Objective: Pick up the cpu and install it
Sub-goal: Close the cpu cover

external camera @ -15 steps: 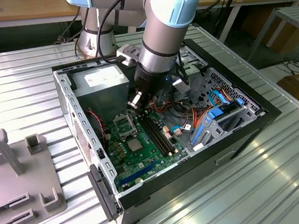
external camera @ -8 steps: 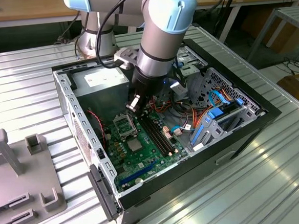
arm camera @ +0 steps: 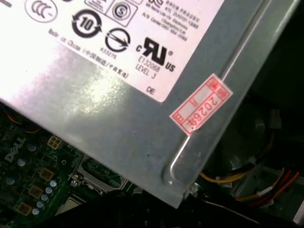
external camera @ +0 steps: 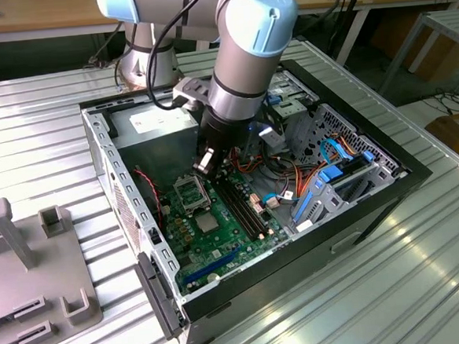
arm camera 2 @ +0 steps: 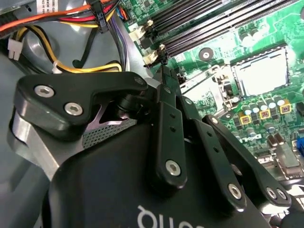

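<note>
fingers point(external camera: 205, 165) beside cpu point(external camera: 188, 192) — tight walls

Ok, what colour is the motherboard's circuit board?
Green; the motherboard shows best in the exterior view.

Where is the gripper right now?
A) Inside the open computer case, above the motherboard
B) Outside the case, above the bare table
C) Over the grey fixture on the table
A: in the exterior view the gripper hangs inside the case, just above the motherboard.
</note>
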Motion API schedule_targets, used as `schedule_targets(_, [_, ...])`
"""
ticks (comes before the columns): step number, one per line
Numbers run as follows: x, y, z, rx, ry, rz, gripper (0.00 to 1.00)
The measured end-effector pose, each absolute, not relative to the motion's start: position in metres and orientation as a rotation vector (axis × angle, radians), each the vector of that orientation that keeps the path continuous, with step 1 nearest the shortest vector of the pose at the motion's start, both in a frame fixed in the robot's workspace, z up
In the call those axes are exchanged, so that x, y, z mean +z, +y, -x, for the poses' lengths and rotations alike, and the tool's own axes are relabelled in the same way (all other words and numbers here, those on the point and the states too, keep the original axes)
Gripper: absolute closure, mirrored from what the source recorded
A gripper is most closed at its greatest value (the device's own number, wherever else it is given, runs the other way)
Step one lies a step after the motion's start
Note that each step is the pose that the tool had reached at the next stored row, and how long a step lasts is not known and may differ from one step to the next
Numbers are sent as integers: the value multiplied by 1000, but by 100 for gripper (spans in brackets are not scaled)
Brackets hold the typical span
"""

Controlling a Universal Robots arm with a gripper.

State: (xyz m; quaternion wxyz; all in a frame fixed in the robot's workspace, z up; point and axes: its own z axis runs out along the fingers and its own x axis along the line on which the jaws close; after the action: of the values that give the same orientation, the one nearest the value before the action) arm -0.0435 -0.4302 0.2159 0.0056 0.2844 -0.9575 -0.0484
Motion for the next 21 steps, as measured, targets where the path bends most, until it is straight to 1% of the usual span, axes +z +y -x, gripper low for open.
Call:
schedule_targets(5, [211,-426,43,-154,-2996,-895,89])
schedule_targets(21, [209,-426,48,-160,-2961,-1011,89])
